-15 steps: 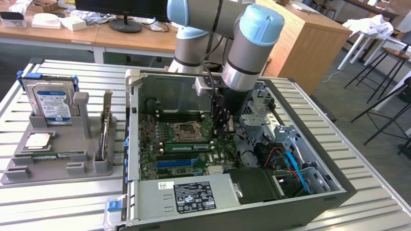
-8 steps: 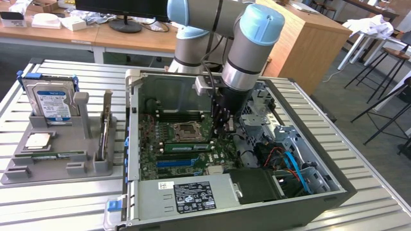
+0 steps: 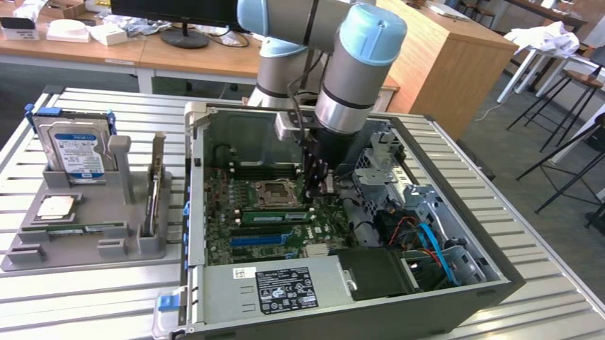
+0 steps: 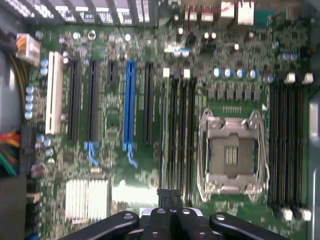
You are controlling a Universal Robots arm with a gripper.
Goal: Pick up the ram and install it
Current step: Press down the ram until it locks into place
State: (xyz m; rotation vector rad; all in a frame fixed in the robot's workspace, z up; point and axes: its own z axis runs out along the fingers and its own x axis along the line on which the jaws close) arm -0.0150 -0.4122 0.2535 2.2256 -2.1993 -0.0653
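The arm reaches down into the open computer case in the middle of the slatted table, its shut gripper just above a green ram seated beside the processor socket; a grey holder stands near the table's edge on the exterior view's left

grey arm, pale blue joint caps, black gripper
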